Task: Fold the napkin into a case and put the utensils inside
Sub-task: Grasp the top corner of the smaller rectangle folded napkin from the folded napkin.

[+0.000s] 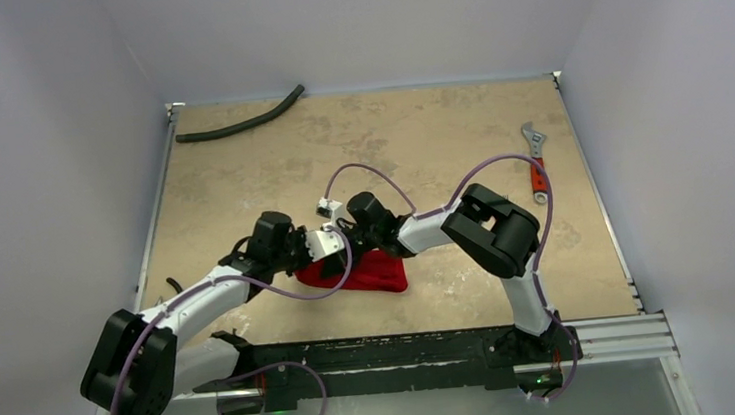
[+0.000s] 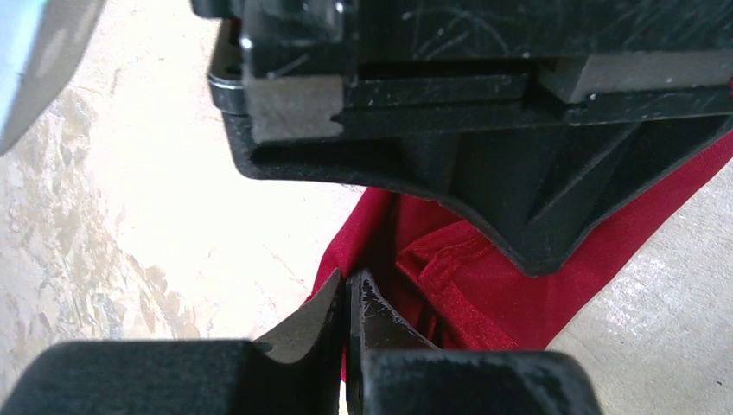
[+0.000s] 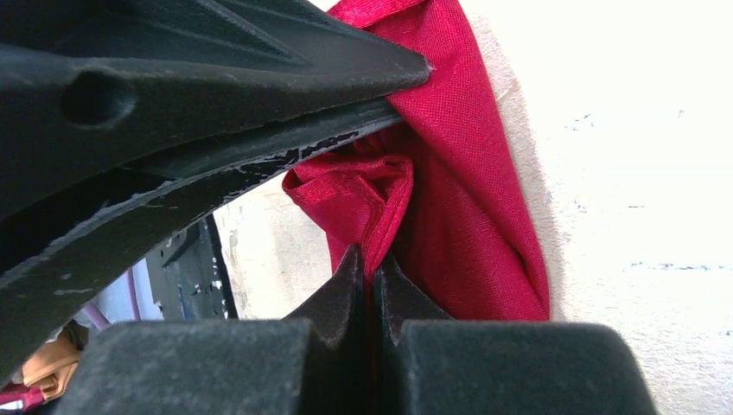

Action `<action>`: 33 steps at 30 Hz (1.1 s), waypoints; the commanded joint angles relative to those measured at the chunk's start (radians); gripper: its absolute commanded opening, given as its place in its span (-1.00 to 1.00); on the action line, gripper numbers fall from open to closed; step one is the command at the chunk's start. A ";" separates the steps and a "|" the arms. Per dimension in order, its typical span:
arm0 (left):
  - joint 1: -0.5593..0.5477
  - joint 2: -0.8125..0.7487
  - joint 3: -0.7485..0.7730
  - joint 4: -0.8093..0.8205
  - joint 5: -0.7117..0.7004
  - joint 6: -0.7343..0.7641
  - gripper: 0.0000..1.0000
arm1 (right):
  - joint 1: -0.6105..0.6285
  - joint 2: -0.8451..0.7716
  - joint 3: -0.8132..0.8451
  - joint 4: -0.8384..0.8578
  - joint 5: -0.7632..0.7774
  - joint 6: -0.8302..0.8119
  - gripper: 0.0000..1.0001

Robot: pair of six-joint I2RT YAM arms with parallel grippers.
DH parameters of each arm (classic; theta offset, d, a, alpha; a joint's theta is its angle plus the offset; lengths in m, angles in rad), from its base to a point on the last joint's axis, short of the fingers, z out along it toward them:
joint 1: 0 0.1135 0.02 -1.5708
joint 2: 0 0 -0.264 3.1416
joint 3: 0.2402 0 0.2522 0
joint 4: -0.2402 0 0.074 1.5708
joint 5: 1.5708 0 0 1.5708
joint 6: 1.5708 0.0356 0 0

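The red napkin (image 1: 377, 275) lies bunched and partly folded on the table near the front edge, with both grippers at its far left end. My left gripper (image 2: 348, 278) is shut at the napkin's (image 2: 484, 285) left edge, and a red sliver shows between its fingers. My right gripper (image 3: 372, 259) is shut on a gathered fold of the napkin (image 3: 467, 173), with cloth pinched between its tips. From above, the left gripper (image 1: 333, 256) and right gripper (image 1: 367, 248) almost touch. The utensils are out of view.
A black curved hose (image 1: 241, 124) lies at the back left of the table. An orange-handled wrench (image 1: 537, 160) lies near the right edge. The marbled tabletop (image 1: 418, 143) is walled on three sides.
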State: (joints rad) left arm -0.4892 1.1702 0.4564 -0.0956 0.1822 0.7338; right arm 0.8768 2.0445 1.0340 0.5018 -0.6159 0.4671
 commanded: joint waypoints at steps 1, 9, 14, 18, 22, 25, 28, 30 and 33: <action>0.001 -0.042 0.043 0.023 0.007 -0.042 -1.00 | -0.001 0.063 0.002 -0.087 0.052 -0.025 -1.00; -0.006 -0.064 0.045 -0.021 0.093 -0.037 -1.00 | -0.005 0.070 0.027 -0.125 0.048 -0.024 -1.00; -0.013 -0.067 0.015 -0.026 0.083 0.024 -1.00 | -0.013 0.054 0.039 -0.149 0.039 -0.029 -1.00; -0.018 -0.083 -0.005 -0.029 0.092 0.073 -1.00 | -0.020 0.062 0.074 -0.199 0.020 -0.040 -1.00; -0.024 -0.090 -0.015 -0.030 0.107 0.083 -1.00 | -0.025 0.066 0.109 -0.222 0.007 -0.041 -1.00; -0.025 -0.090 -0.024 -0.030 0.110 0.091 -1.00 | -0.027 0.079 0.137 -0.241 -0.001 -0.046 -1.00; -0.026 -0.087 -0.027 -0.022 0.116 0.094 -1.00 | -0.029 0.083 0.157 -0.230 -0.016 -0.039 -1.00; -0.027 -0.079 -0.029 -0.020 0.120 0.101 -1.00 | -0.029 0.085 0.177 -0.232 -0.023 -0.040 -1.00; -0.029 -0.067 -0.032 -0.007 0.119 0.106 -1.00 | -0.029 0.099 0.221 -0.251 -0.028 -0.053 -1.00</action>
State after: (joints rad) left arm -0.5072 1.0969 0.4393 -0.1280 0.2573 0.8165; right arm 0.8558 2.1082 1.1965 0.3119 -0.6693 0.4583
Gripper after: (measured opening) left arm 0.005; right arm 0.027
